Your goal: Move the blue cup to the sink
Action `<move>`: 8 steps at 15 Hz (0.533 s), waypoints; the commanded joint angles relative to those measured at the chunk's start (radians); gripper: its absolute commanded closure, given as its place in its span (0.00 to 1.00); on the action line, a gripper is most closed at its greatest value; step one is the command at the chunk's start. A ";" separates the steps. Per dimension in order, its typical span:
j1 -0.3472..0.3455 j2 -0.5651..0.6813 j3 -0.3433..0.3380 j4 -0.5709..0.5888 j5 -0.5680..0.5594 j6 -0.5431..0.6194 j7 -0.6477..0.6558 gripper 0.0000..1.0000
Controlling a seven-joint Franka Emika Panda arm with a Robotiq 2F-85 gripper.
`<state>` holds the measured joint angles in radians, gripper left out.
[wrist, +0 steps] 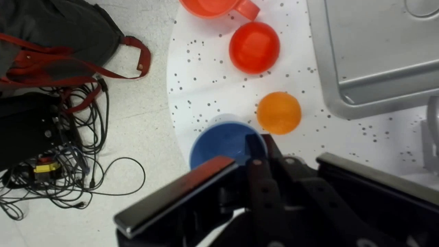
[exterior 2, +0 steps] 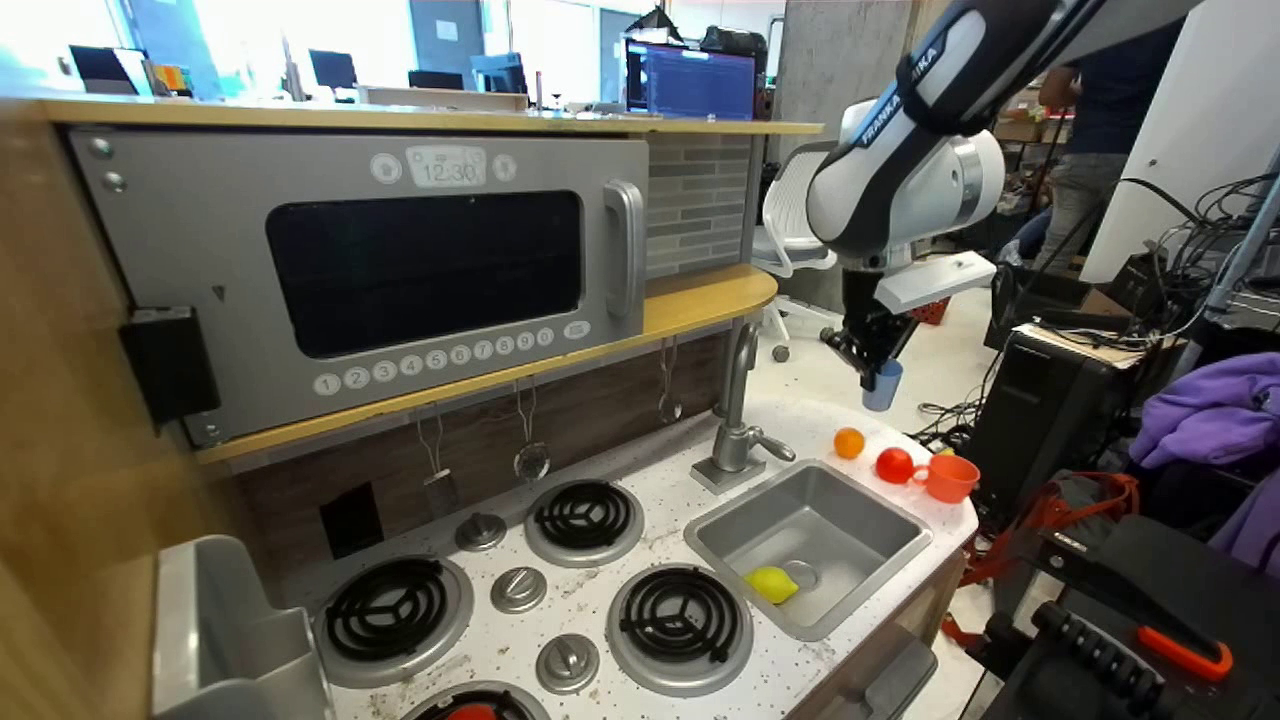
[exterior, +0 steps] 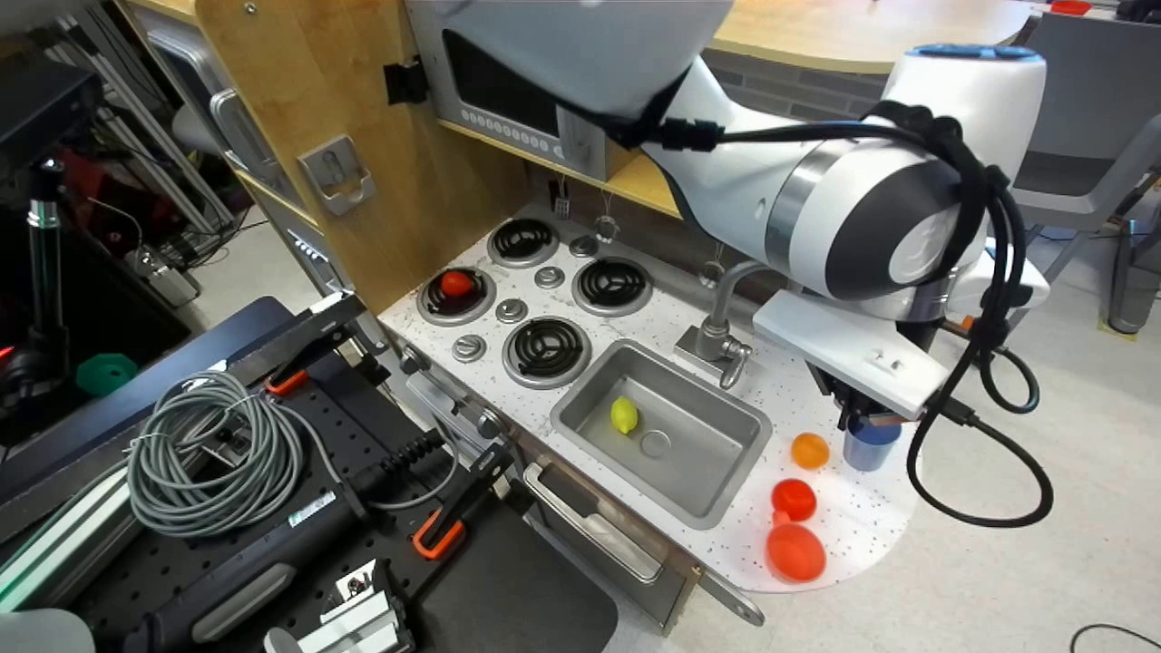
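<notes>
The blue cup [exterior: 869, 447] hangs upright at the rounded end of the counter, and also shows in an exterior view [exterior 2: 882, 386] and the wrist view [wrist: 223, 140]. My gripper [wrist: 259, 139] is shut on its wall, one fingertip inside the cup and one outside. The gripper also shows in both exterior views [exterior: 857, 419] [exterior 2: 868, 370]. The cup appears to be a little above the counter. The grey sink [exterior: 694, 462] is set into the counter, with a yellow lemon [exterior: 624, 414] in it; the sink also shows in the other views [exterior 2: 850, 520] [wrist: 377, 44].
An orange [exterior: 810, 451], a red ball-like item [exterior: 795, 500] and an orange-red cup [exterior: 796, 553] stand between the blue cup and the counter's front edge. The faucet [exterior: 717, 340] rises at the sink's back rim. Stove burners [exterior: 547, 352] lie beside the sink, away from the counter's rounded end.
</notes>
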<state>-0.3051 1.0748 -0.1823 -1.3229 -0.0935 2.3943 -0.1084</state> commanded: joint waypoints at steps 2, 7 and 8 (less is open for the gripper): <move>-0.016 -0.220 0.072 -0.280 0.012 0.084 -0.123 0.99; -0.025 -0.356 0.102 -0.518 -0.016 0.164 -0.266 0.99; -0.024 -0.366 0.101 -0.546 -0.033 0.186 -0.303 0.99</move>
<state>-0.3117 0.8085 -0.0994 -1.6980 -0.0946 2.4982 -0.3175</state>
